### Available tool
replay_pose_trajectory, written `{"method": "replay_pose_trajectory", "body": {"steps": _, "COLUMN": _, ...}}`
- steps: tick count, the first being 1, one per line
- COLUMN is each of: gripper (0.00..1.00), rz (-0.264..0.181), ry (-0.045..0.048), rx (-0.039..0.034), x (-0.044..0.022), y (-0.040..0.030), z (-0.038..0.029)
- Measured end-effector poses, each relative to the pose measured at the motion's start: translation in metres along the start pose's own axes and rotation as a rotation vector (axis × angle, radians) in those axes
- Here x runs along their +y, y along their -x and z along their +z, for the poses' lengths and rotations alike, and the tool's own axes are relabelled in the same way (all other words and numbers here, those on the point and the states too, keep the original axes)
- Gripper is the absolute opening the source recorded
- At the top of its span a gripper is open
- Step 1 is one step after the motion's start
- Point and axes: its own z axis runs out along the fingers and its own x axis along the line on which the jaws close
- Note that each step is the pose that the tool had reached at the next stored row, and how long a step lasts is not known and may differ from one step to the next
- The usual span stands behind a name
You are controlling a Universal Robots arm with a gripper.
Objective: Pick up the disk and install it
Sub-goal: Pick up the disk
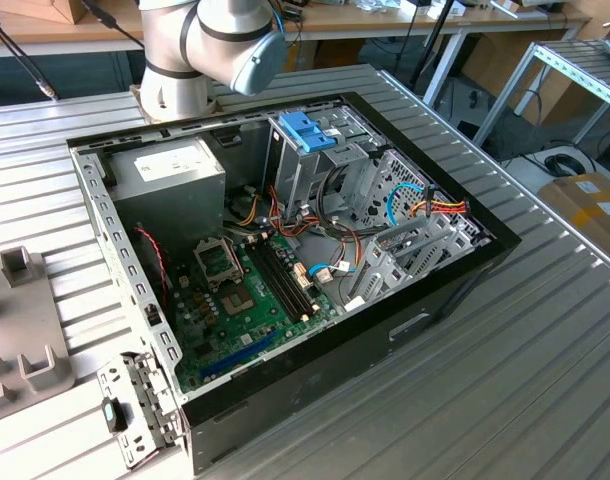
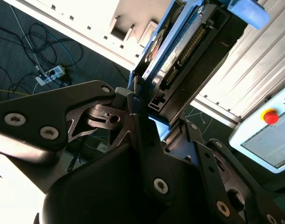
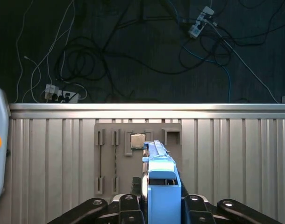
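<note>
First wrist view: gripper (image 3: 160, 208) is pinching the disk (image 3: 161, 179) between its two fingers. The disk is held clear above the ribbed metal table (image 3: 236, 154), over a grey fixture plate (image 3: 107, 154). It is edge-on to this camera, and its light blue frame faces the lens. Second wrist view: same clamp on the disk (image 2: 189, 42), with the fingers gripping its flat faces at the near edge. The long axis runs crosswise to the fingers, the blue-framed end faces the first wrist camera, and the broad faces are parallel to the finger pads. Exterior view: open computer case (image 1: 455, 270) lies on the table, with the blue handle (image 1: 307, 130) on top of the metal cage (image 1: 370, 190). Step in hand looks like carrying the held disk to the case. To do it well, hold the pinch firm on the flat faces so the disk can't pivot, move it level without jerks, and line the long axis up with the bay before any contact. Which bay is free can't be told.
</note>
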Motion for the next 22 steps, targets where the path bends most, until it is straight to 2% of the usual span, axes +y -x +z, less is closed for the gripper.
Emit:
{"method": "replay_pose_trajectory", "body": {"steps": 10, "gripper": 0.37, "rz": 0.000, "ry": 0.0000, "rx": 0.0000, "x": -0.0002, "y": -0.0073, "z": -0.0002}}
{"method": "replay_pose_trajectory", "body": {"steps": 22, "gripper": 0.37, "rz": 0.000, "ry": 0.0000, "rx": 0.0000, "x": -0.0040, "y": -0.0111, "z": -0.0005}}
